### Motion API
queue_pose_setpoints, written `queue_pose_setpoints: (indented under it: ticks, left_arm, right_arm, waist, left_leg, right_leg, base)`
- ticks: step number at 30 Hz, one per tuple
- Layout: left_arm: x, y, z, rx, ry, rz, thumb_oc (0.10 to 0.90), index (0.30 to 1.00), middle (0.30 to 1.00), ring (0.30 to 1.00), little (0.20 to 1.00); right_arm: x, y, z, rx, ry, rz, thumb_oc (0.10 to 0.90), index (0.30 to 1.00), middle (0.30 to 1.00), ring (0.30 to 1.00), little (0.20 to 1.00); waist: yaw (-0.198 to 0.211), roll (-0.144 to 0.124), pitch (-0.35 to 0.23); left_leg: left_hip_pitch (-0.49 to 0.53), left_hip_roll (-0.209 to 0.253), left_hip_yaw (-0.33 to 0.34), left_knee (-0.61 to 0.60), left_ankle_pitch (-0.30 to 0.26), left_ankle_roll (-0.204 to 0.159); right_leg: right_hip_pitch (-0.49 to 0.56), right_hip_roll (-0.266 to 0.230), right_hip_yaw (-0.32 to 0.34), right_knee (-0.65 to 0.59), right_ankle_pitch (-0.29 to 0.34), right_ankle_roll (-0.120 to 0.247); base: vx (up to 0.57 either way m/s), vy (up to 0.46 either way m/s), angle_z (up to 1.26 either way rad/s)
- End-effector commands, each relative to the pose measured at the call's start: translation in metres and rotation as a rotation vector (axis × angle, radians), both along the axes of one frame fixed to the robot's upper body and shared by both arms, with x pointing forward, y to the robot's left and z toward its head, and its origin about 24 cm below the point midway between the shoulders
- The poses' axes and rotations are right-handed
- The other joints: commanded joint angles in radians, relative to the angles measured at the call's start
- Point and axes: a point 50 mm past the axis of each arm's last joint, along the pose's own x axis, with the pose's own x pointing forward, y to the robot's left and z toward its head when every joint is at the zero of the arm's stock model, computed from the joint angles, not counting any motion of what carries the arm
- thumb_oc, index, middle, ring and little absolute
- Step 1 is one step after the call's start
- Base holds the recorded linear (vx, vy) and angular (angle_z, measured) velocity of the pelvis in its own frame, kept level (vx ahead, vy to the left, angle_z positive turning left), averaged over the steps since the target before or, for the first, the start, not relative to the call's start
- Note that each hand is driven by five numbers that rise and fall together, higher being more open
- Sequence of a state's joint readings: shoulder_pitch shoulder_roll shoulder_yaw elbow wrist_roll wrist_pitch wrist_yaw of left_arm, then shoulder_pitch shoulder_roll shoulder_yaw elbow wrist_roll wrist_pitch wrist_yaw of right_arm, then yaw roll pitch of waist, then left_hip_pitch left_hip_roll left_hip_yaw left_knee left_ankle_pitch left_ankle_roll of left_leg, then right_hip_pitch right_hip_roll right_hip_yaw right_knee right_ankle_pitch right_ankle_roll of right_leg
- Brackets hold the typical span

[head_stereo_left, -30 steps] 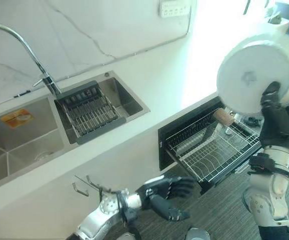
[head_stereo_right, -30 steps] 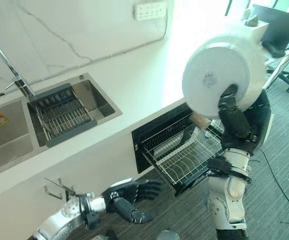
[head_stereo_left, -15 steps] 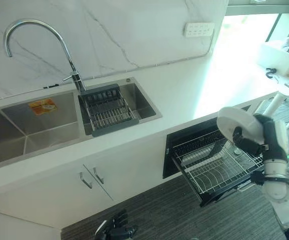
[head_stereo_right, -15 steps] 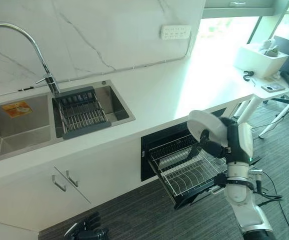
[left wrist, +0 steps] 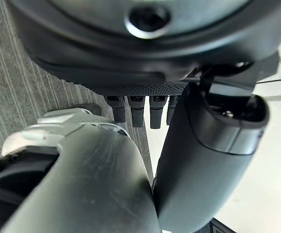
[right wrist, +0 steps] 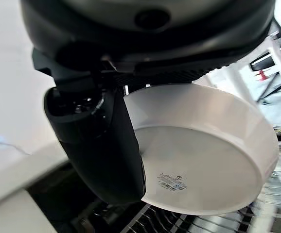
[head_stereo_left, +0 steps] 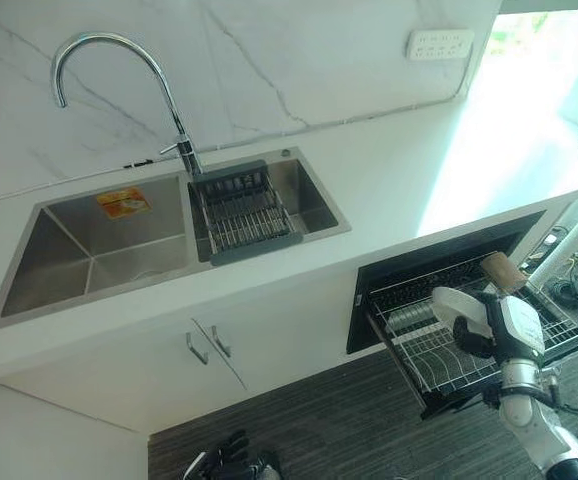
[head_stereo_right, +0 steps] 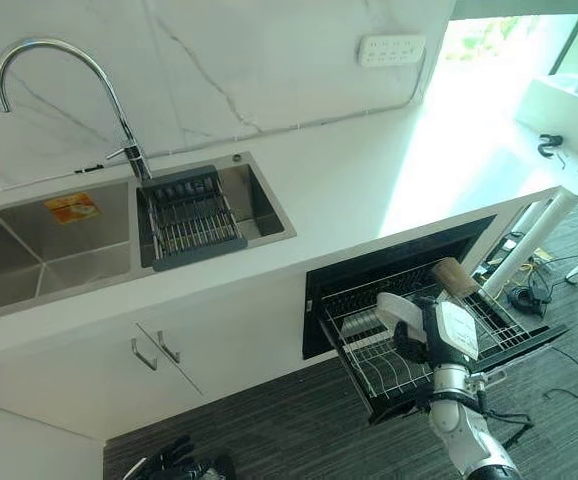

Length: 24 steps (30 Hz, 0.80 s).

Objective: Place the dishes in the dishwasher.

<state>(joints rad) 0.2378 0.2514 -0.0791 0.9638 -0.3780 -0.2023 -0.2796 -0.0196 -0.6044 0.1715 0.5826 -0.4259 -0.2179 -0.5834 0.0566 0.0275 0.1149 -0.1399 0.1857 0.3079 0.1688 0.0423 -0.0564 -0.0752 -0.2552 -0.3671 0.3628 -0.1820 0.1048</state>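
White marble-look wall point(head_stereo_left: 299, 50) with a socket strip point(head_stereo_left: 439, 42) backs a white countertop point(head_stereo_left: 409, 175) holding a double steel sink point(head_stereo_left: 89, 250); curved chrome faucet point(head_stereo_left: 164, 90) rises at the far edge between the basins. Right, smaller basin holds a dark drain rack point(head_stereo_left: 244, 212); left basin has a yellow-orange sticker point(head_stereo_left: 122, 201) on its far wall. White cabinet doors with two metal handles point(head_stereo_left: 209, 345) sit under the sink, grey striped carpet point(head_stereo_left: 319, 430) below. Right of the cabinet, the built-in dishwasher point(head_stereo_left: 439, 265) is open, its wire rack point(head_stereo_left: 449, 350) pulled out over the floor, with a wooden-handled item point(head_stereo_left: 501, 272) at the rack's far right. Right hand point(head_stereo_left: 484, 335) hovers over the near-left part of the rack, clamped on a white bowl point(head_stereo_right: 397, 312), thumb across the bowl's underside in the right wrist view point(right wrist: 106, 145), bowl point(right wrist: 203, 150) tilted on edge, its underside toward the camera, above the rack wires; contact with the rack cannot be told. Left hand point(head_stereo_right: 174, 460) hangs low near the floor at the near edge, in front of the cabinet, fingers point(left wrist: 138, 109) fairly straight and apart, holding nothing.
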Motion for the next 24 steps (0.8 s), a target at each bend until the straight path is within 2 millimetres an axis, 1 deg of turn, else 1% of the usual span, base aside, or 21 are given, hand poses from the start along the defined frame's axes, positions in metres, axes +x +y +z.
queue_pose_setpoints:
  ticks: [1, 3, 5, 10, 12, 18, 20, 24]
  left_arm:
    - [-0.001, 0.012, 0.003, 0.054, 0.008, -0.061, 0.8, 0.9, 0.9, 0.9, 0.9]
    - [-0.001, 0.013, 0.002, 0.062, 0.026, -0.083, 0.8, 0.9, 0.9, 0.9, 0.9]
    - [0.008, 0.017, 0.005, 0.069, 0.013, -0.088, 0.8, 0.9, 0.9, 0.9, 0.9]
    - [0.017, 0.02, 0.007, 0.087, -0.012, -0.084, 0.8, 0.9, 0.9, 0.9, 0.9]
    - [0.02, 0.023, 0.01, 0.101, -0.018, -0.08, 0.8, 0.9, 0.9, 0.9, 0.9]
    - [0.019, 0.026, 0.011, 0.108, -0.019, -0.078, 0.8, 0.9, 0.9, 0.9, 0.9]
    - [0.021, 0.027, 0.012, 0.111, -0.028, -0.082, 0.8, 0.9, 0.9, 0.9, 0.9]
    - [0.024, 0.028, 0.014, 0.119, -0.045, -0.088, 0.8, 0.9, 0.9, 0.9, 0.9]
  right_arm:
    - [0.046, 0.002, 0.063, -0.093, -0.358, -0.004, 0.4, 0.3, 0.3, 0.3, 0.3]
    - [0.05, -0.002, 0.058, -0.161, -0.34, -0.045, 0.4, 0.3, 0.3, 0.3, 0.3]
    - [0.055, -0.01, 0.061, -0.263, -0.342, -0.102, 0.4, 0.3, 0.3, 0.3, 0.3]
    - [0.061, -0.019, 0.064, -0.338, -0.342, -0.157, 0.4, 0.3, 0.3, 0.3, 0.3]
    - [0.066, -0.026, 0.072, -0.385, -0.35, -0.184, 0.4, 0.3, 0.3, 0.3, 0.3]
    - [0.076, -0.038, 0.088, -0.447, -0.341, -0.204, 0.4, 0.3, 0.3, 0.3, 0.3]
    - [0.079, -0.046, 0.096, -0.486, -0.318, -0.215, 0.4, 0.3, 0.3, 0.3, 0.3]
    - [0.081, -0.054, 0.098, -0.506, -0.267, -0.231, 0.4, 0.3, 0.3, 0.3, 0.3]
  waist:
    - [0.016, -0.01, 0.021]
    - [0.027, -0.007, 0.025]
    - [0.041, 0.0, 0.038]
    - [0.063, 0.009, 0.057]
    - [0.078, 0.016, 0.071]
    - [0.096, 0.029, 0.093]
    - [0.104, 0.034, 0.105]
    - [0.111, 0.038, 0.117]
  left_leg:
    - [0.076, 0.016, -0.022, 0.131, -0.209, -0.016]
    - [0.072, 0.01, -0.029, 0.131, -0.208, -0.015]
    - [0.054, 0.006, -0.039, 0.131, -0.202, -0.014]
    - [0.03, -0.005, -0.052, 0.131, -0.196, -0.008]
    - [0.015, -0.009, -0.057, 0.131, -0.191, -0.006]
    - [-0.007, -0.012, -0.063, 0.131, -0.183, -0.006]
    - [-0.018, -0.014, -0.067, 0.131, -0.179, -0.005]
    - [-0.032, -0.012, -0.07, 0.131, -0.172, -0.006]
  right_leg:
    - [0.021, 0.003, -0.01, -0.063, 0.055, 0.032]
    - [0.019, 0.001, -0.012, -0.063, 0.057, 0.034]
    - [0.003, -0.005, -0.016, -0.063, 0.065, 0.037]
    - [-0.018, -0.01, -0.018, -0.063, 0.076, 0.039]
    - [-0.03, -0.015, -0.023, -0.063, 0.083, 0.042]
    - [-0.045, -0.022, -0.032, -0.063, 0.089, 0.044]
    - [-0.054, -0.023, -0.035, -0.063, 0.093, 0.045]
    - [-0.064, -0.022, -0.036, -0.063, 0.094, 0.043]
  base:
    - [0.05, -0.002, 0.04]
    - [0.03, -0.011, 0.13]
    - [-0.03, -0.018, 0.08]
    - [-0.06, -0.025, 0.05]
    - [-0.07, -0.029, 0.15]
    - [-0.04, -0.015, 0.05]
    - [-0.05, -0.038, 0.05]
    - [-0.03, -0.033, 0.08]
